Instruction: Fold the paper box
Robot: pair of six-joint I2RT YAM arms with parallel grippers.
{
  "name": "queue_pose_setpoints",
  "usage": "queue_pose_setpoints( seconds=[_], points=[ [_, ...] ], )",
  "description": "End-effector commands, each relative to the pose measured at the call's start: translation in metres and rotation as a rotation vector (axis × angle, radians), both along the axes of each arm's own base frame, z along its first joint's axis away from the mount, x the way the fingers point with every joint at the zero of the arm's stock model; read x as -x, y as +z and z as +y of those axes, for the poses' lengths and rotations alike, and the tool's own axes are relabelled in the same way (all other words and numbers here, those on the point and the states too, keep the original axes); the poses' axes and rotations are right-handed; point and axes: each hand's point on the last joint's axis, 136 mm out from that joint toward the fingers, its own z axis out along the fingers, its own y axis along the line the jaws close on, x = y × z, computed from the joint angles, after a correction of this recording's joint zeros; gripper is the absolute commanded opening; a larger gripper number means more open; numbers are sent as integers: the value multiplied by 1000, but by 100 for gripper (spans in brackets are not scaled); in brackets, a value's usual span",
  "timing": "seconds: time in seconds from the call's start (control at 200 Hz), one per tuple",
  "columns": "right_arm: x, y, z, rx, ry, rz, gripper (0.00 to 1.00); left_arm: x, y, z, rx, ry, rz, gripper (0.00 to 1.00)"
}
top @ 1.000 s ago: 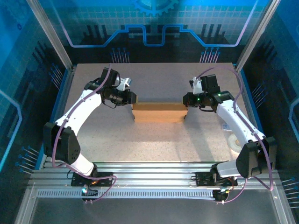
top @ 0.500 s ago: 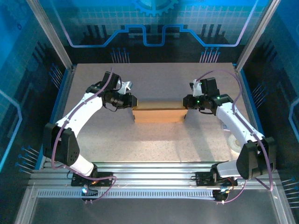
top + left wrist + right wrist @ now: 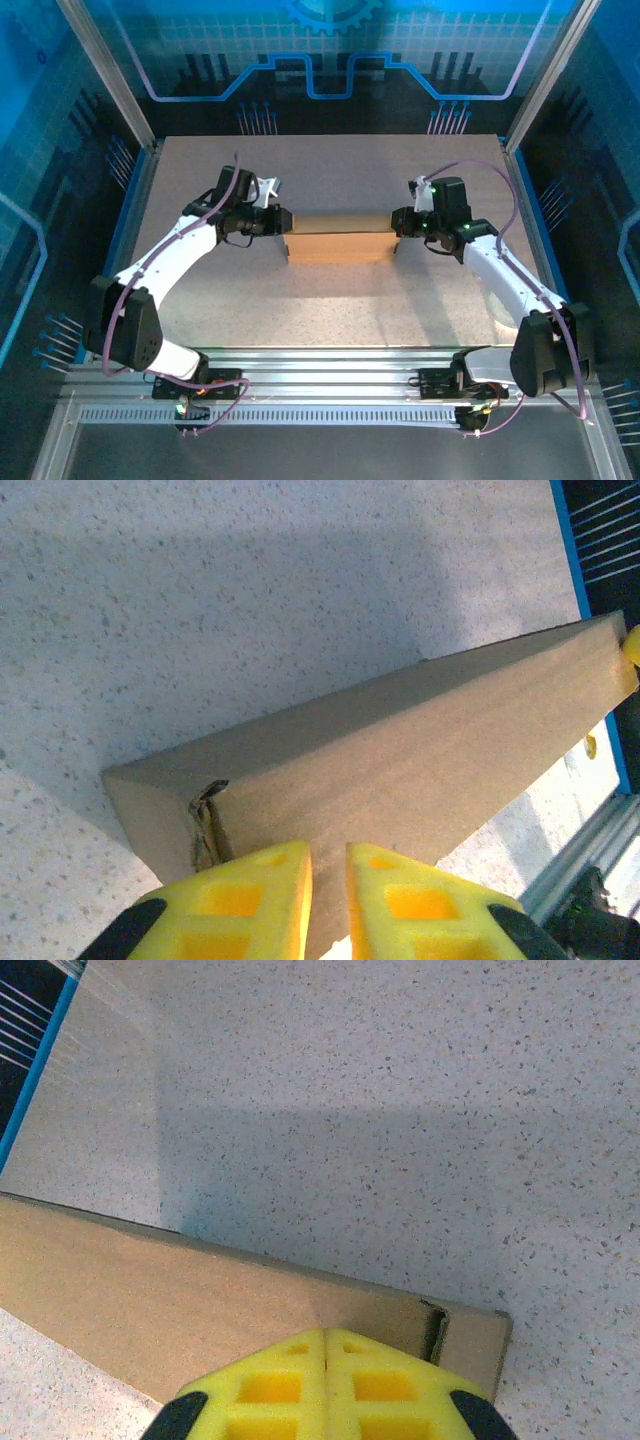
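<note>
Top external view: nearest the camera, slotted aluminium rails [image 3: 330, 365] carry the two arm bases, well on the near side of the paper box [image 3: 340, 240]. Between the rails and the box lies a bare stretch of the desk [image 3: 330, 300], a pale speckled, stone-look surface with a soft shadow just in front of the box.

The paper box is a slim brown carton lying flat, its long side across the desk, roughly midway between the arms. The left hand [image 3: 283, 220] is at the box's left end and the right hand [image 3: 398, 222] at its right end, each touching or just beside the cardboard.

From the left wrist, the yellow pads [image 3: 240, 900] stand a narrow slit apart over the near end of the box, beside a creased seam [image 3: 205, 820] in that end face. I cannot tell whether any cardboard is pinched between them. From the right wrist, the yellow pads [image 3: 270, 1380] are pressed fully together with nothing between them, their tips at the top edge of the box close to its end.

Beyond the box the desk runs on bare to its far edge. A blue trim [image 3: 130, 215] borders the desk to the left of the box. Aluminium posts [image 3: 105, 70] rise at the corners, and behind the box stands a back wall [image 3: 330, 60] of blue panels printed with a grid and circuit-like lines.
</note>
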Motion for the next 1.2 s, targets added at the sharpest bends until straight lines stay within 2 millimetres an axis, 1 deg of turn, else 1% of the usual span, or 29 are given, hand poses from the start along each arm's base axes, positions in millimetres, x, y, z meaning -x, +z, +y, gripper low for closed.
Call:
queue_pose_setpoints(
  seconds=[0.0, 0.185, 0.205, 0.285, 0.325, 0.36, 0.365, 0.375, 0.38, 0.385, 0.405, 0.425, 0.43, 0.445, 0.45, 0.505, 0.51, 0.52, 0.535, 0.54, 0.56, 0.59, 0.65, 0.66, 0.791, 0.881, 0.966, 1.051, 1.196],
  points=[
    [27, -50, -8, 67, -16, 155, 2, 25, -46, 10, -66, 37, 136, 19],
    [27, -38, 2, 91, 31, 116, 5, 24, -28, 7, -31, 39, 82, 21],
    [23, -28, 5, 91, 40, 89, 7, 24, -25, 7, -28, 37, 75, 22],
    [17, -7, 15, 101, 79, 28, 11, 20, -8, 4, -8, 33, 34, 24],
    [15, 2, 19, 107, 100, 6, 16, 18, 2, 3, 1, 29, 11, 28],
    [13, 13, 23, 113, 123, -22, 25, 16, 10, 2, 9, 28, -5, 33],
    [13, 16, 24, 115, 130, -30, 29, 16, 11, 2, 10, 28, -7, 34],
    [13, 16, 25, 117, 134, -32, 31, 15, 14, 1, 14, 26, -13, 35],
    [13, 19, 26, 120, 141, -37, 35, 15, 16, 1, 16, 25, -17, 36],
    [13, 19, 26, 120, 141, -37, 35, 15, 17, 1, 16, 24, -20, 36],
    [13, 24, 28, 126, 157, -52, 45, 14, 23, 0, 23, 21, -30, 38],
    [13, 30, 32, 131, 182, -68, 58, 13, 28, -1, 28, 18, -39, 40],
    [13, 30, 32, 131, 182, -68, 58, 13, 30, -1, 29, 18, -43, 41],
    [13, 35, 35, 133, 199, -82, 64, 12, 34, -1, 32, 17, -51, 43],
    [13, 37, 37, 133, 213, -88, 69, 12, 35, -1, 32, 17, -52, 44],
    [14, 49, 44, 143, 271, -123, 86, 11, 50, -2, 42, 6, -80, 53],
    [14, 49, 44, 143, 271, -123, 86, 11, 52, -3, 43, 5, -84, 54],
    [15, 52, 47, 144, 291, -132, 91, 11, 55, -3, 44, 2, -90, 56],
    [15, 54, 48, 143, 304, -139, 94, 11, 59, -3, 47, -2, -98, 59],
    [16, 56, 50, 146, 317, -144, 97, 11, 61, -3, 47, -4, -100, 60],
    [16, 59, 53, 145, 337, -153, 100, 12, 66, -3, 47, -8, -111, 66],
    [18, 63, 60, 148, 395, -168, 100, 13, 74, -3, 47, -17, -128, 75],
    [20, 67, 69, 180, 473, -192, 100, 18, 86, -1, 38, -33, -157, 98],
    [20, 67, 70, 183, 477, -195, 100, 19, 89, -1, 37, -37, -163, 99],
    [13, 71, 80, 250, 558, -194, 100, 37, 110, 0, 24, -102, -218, 99],
    [20, 72, 92, 276, 662, -172, 100, 52, 122, -1, 29, -156, -244, 99],
    [27, 62, 99, 358, 755, -134, 100, 67, 133, -3, 55, -208, -267, 99],
    [27, 53, 105, 398, 798, -107, 100, 79, 145, -6, 89, -244, -308, 99],
    [28, 48, 121, 420, 862, -74, 100, 88, 153, -9, 127, -272, -368, 100]
  ],
)
